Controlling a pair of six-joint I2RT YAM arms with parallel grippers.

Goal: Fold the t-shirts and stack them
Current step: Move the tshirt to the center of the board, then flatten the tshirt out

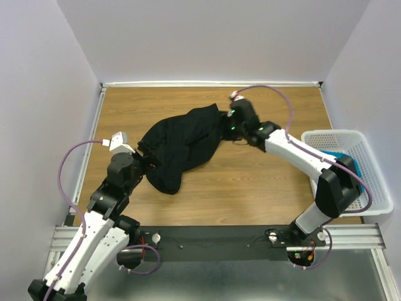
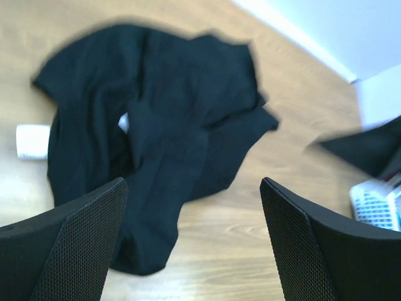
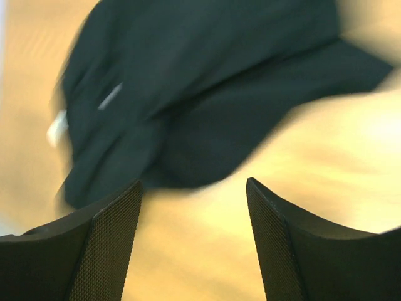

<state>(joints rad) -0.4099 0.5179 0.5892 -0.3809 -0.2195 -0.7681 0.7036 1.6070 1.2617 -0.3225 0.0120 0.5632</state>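
Honestly, the black t-shirt (image 1: 185, 147) sits crumpled mid-frame on the table (image 1: 263, 182), left gripper (image 2: 191, 188) and right gripper (image 3: 194, 188) both wide open holding nothing, so a careless pinch could snag bunched layers and wreck the fold.

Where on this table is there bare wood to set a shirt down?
Bare wood: the near strip between the black t-shirt and the mounting rail, and the far left corner. Crowded: the middle, and the right by the basket and right arm.
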